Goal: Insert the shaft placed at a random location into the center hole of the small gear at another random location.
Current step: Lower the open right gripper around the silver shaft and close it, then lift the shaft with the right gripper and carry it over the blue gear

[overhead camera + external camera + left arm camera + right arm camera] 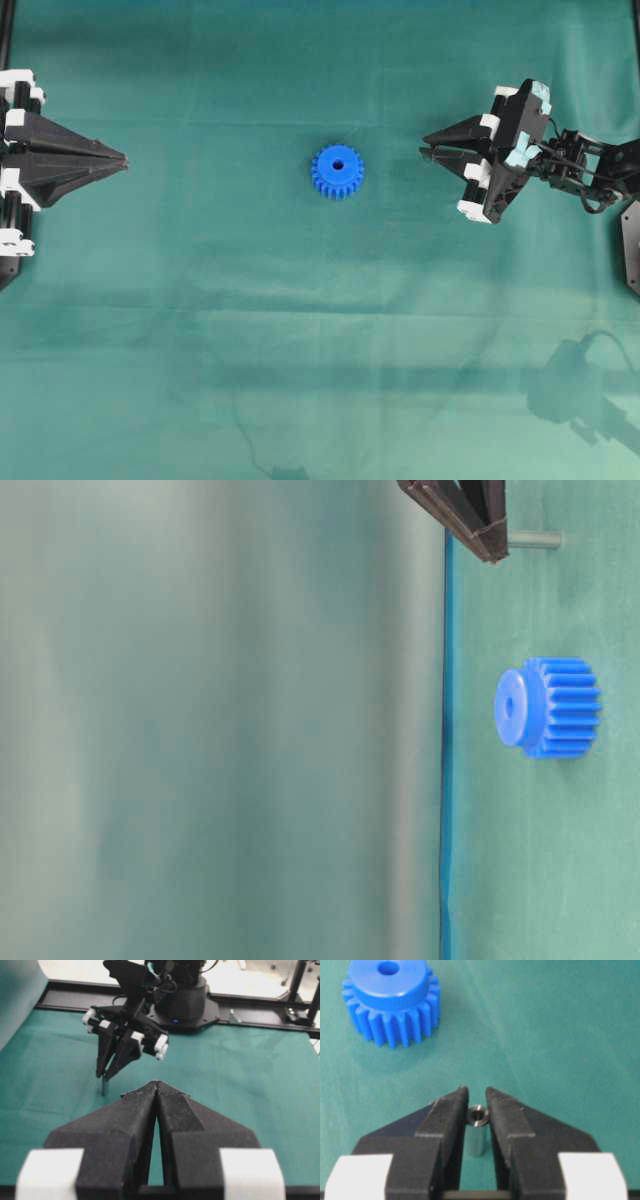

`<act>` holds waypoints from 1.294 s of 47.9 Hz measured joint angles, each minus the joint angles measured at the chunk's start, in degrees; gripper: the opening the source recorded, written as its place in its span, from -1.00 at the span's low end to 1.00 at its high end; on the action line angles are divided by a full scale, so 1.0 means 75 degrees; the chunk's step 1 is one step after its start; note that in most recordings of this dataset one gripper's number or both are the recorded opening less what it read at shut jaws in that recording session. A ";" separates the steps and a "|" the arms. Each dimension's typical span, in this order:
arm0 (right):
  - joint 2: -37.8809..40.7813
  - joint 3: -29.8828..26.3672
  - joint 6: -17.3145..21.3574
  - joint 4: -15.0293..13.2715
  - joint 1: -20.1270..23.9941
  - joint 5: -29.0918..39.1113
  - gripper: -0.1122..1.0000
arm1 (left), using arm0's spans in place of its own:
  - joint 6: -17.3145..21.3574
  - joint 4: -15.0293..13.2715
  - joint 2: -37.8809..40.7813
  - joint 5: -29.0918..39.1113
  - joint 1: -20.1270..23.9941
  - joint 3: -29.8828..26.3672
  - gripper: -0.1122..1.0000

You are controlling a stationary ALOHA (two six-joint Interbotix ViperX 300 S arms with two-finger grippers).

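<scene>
The small gear [337, 171], bright blue, lies flat mid-table with its center hole [337, 165] facing up; the right wrist view shows the gear [390, 1002] and the hole [386, 967] ahead and to the left. The shaft [478, 1130], a short silver pin, stands upright on the cloth between the fingertips of my right gripper [477, 1097], which press on its top from both sides. The table-level view has the shaft [534, 540] with its foot on the cloth. My right gripper [425, 152] is to the right of the gear. My left gripper [122, 160] rests shut at the left edge.
Green cloth [300, 330] covers the whole table. The right arm's base [182, 1002] and a black rail [260, 1007] stand at the far edge in the left wrist view.
</scene>
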 measured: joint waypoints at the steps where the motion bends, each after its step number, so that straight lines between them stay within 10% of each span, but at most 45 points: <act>1: 0.0000 0.0000 0.0000 0.0000 0.0000 0.0000 -0.35 | 0.0000 0.0000 0.0000 0.0023 0.0000 0.0000 -0.81; 33: -0.1852 -0.0293 -0.0012 -0.0012 0.0012 0.1734 -0.35 | 0.0000 -0.0012 0.0000 0.0047 0.0000 0.0000 -0.81; 62: -0.0375 -0.2332 -0.0035 -0.0012 0.0715 0.2133 -0.35 | 0.0000 -0.0023 0.0000 0.0047 0.0000 0.0000 -0.81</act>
